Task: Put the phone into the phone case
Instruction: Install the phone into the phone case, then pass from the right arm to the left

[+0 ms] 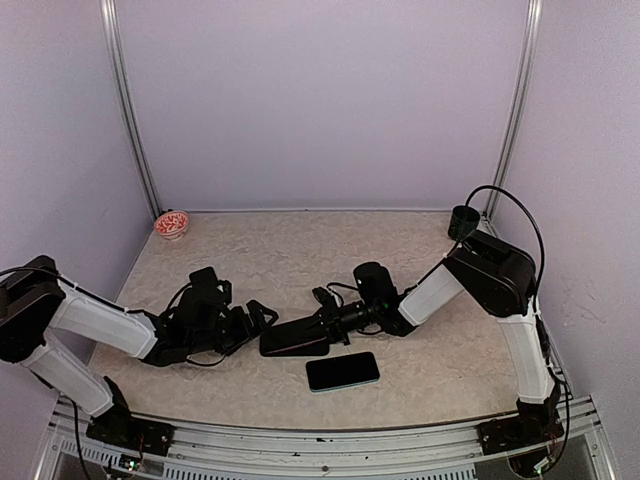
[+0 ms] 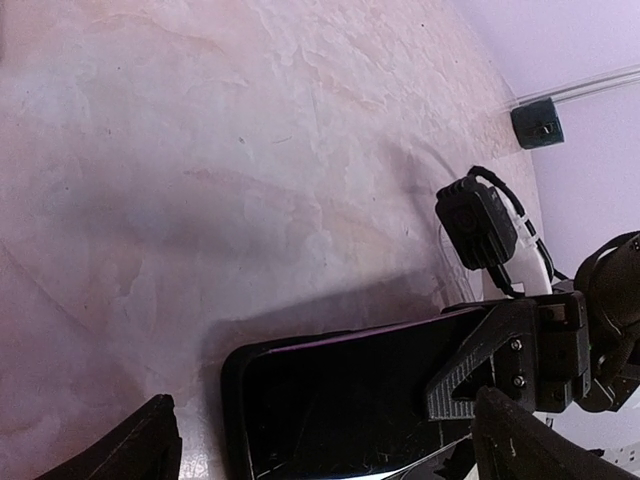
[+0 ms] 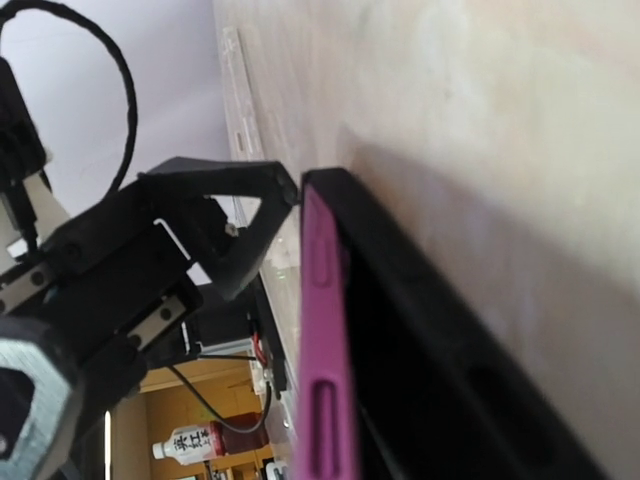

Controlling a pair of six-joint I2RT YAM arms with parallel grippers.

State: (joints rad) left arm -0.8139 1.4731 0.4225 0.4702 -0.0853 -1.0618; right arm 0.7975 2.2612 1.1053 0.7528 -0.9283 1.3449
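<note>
Right gripper (image 1: 325, 318), ctr of top view, is pinched tight on the right end of the phone case (image 1: 293, 341). Its angular black printed finger overlaps that end in the left wrist view. Case is a black rectangular shell w/ rounded corners and a raised rim. A magenta band runs along one long edge, w/ a slim oblong slot in it (right wrist view). Inside face is dark and glossy. Can't tell if its far end rests on the table (image 1: 300, 250) or hangs just above.

Left gripper (image 1: 262, 315), left of ctr, is spread wide and holds nothing. Its matte black fingers (image 2: 150, 445) sit at the btm corners of the left wrist view, w/ the case's left end between them and no contact visible.

Phone (image 1: 343, 371) lies flat, btm ctr, just below the case and apart from it. It's a thin dark slab w/ a shiny screen, a teal edge and rounded corners.

Tabletop is pale, marbled and stone-like. Small round red patterned bowl (image 1: 172, 224) at upper left, black cylindrical cup (image 1: 463, 220) at upper right.
</note>
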